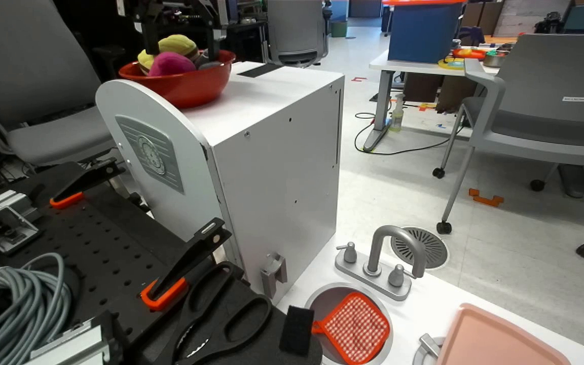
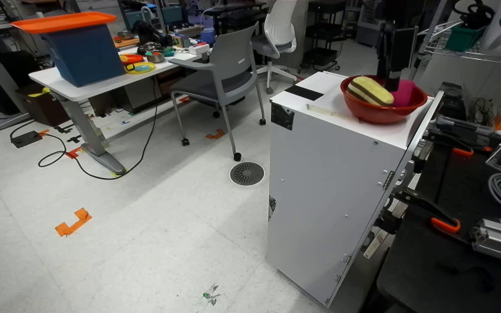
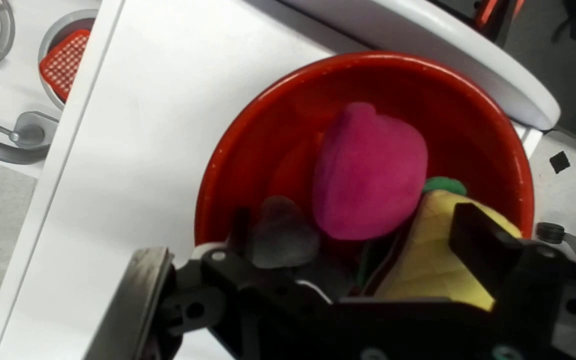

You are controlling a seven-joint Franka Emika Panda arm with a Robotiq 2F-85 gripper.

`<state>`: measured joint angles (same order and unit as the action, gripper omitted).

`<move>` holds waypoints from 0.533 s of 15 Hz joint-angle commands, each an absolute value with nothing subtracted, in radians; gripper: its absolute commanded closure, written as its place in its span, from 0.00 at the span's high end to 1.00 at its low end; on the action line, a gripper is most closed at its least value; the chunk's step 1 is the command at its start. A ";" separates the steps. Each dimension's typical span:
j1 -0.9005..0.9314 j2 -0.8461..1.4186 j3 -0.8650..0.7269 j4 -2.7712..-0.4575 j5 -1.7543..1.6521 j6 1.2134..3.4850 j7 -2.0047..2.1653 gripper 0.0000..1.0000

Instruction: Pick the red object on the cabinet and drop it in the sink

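The red object, a magenta lump (image 1: 171, 65), lies in a shiny red bowl (image 1: 190, 92) on top of the white cabinet (image 1: 282, 167). It also shows in an exterior view (image 2: 405, 93) and in the wrist view (image 3: 370, 175). My gripper (image 1: 183, 48) is open above the bowl, its fingertips down near the bowl's contents. In the wrist view the fingers (image 3: 353, 220) stand wide apart, with the magenta lump ahead of the gap between them and nothing held. The sink (image 1: 326, 300) is a round basin beside the cabinet, with a grey faucet (image 1: 398, 238) behind it.
A yellow plush piece (image 3: 423, 260) and a grey piece (image 3: 284, 237) share the bowl. The cabinet's rounded end panel (image 1: 155, 152) rises beside the bowl. An orange-red mesh paddle (image 1: 355, 327) lies in the sink; a pink tray (image 1: 500, 339) is to its right. Black clamps (image 1: 190, 258) stand nearby.
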<state>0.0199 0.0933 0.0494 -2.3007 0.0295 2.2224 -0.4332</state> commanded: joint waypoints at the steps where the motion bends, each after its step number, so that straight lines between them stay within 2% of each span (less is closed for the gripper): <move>1: 0.022 0.102 0.058 -2.279 0.036 2.189 -0.449 1.00; 8: 0.020 0.093 0.057 -2.287 0.033 2.190 -0.447 1.00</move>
<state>0.0217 0.0934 0.0548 -2.3007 0.0296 2.2185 -0.4332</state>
